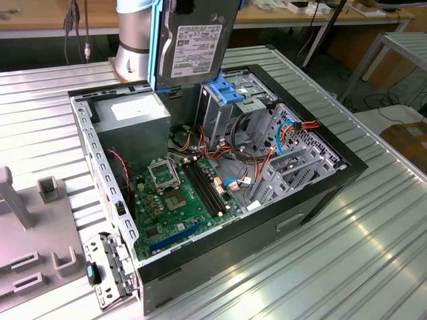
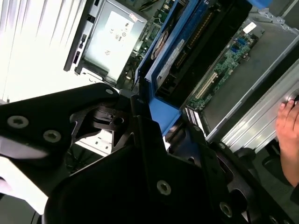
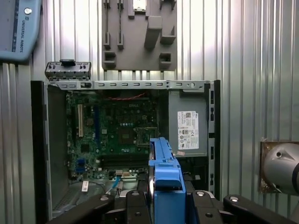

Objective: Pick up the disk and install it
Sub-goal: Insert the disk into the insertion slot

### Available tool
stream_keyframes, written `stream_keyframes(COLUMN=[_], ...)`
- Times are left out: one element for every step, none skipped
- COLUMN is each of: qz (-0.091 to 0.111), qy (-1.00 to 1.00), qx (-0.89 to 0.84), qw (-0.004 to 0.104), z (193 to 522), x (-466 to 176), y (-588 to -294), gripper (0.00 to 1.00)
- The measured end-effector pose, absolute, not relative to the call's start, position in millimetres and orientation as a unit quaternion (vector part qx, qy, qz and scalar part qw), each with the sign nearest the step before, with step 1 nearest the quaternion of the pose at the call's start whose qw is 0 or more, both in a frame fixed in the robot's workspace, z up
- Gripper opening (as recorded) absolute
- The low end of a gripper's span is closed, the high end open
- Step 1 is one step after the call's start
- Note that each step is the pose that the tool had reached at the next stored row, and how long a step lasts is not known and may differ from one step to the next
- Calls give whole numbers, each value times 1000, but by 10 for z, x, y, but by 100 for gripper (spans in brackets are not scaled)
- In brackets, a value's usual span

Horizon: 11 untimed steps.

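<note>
The disk (image 1: 195, 41) hangs upright above the far side of the open computer case (image 1: 320, 190), labelled grey face toward the exterior camera, blue carrier rail down its left edge. Its lower end is just above and to the exterior view's left of the tall grey drive cage (image 1: 223, 110) with the blue latch. In the first wrist view the disk (image 3: 163, 168) shows edge-on as a blue strip, with my gripper (image 3: 164, 199) shut on it from both sides. In the second wrist view the disk (image 2: 180, 51) juts out from the black gripper (image 2: 156, 119) over the case.
Inside the case lie the green motherboard (image 1: 180, 200), a grey power supply (image 1: 133, 113) and bundles of red, orange and blue cables (image 1: 293, 130). The arm's base (image 1: 133, 40) stands behind the case. A grey fixture plate (image 1: 27, 247) is at the left. A person's hand (image 2: 287, 135) rests near the case.
</note>
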<state>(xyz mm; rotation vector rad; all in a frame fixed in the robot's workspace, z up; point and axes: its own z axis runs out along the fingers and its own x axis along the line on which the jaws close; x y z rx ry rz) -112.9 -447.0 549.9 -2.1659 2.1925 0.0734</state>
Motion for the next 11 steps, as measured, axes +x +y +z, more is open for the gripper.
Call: stream_keyframes(qz=[24,24,24,24,24,24,24,24,24,24,24], qy=[711,711,711,711,711,711,711,711,711,711,711], qx=[-702,-702,-702,-702,-702,-702,-702,-702,-702,-702,-702], qw=[29,29,29,29,29,29,29,29,29,29,29], z=[5496,5487,5481,5474,5463,5452,5441,5436,5427,5419,5405], x=[-1120,-1090,-1065,-994,-902,-812,-724,-677,-573,-528,-506], y=[-4527,-4575,-4589,-4602,-4611,-4613,-4613,-4613,-4613,-4619,-4683], gripper=[37,37,37,37,37,37,37,37,37,37,37])
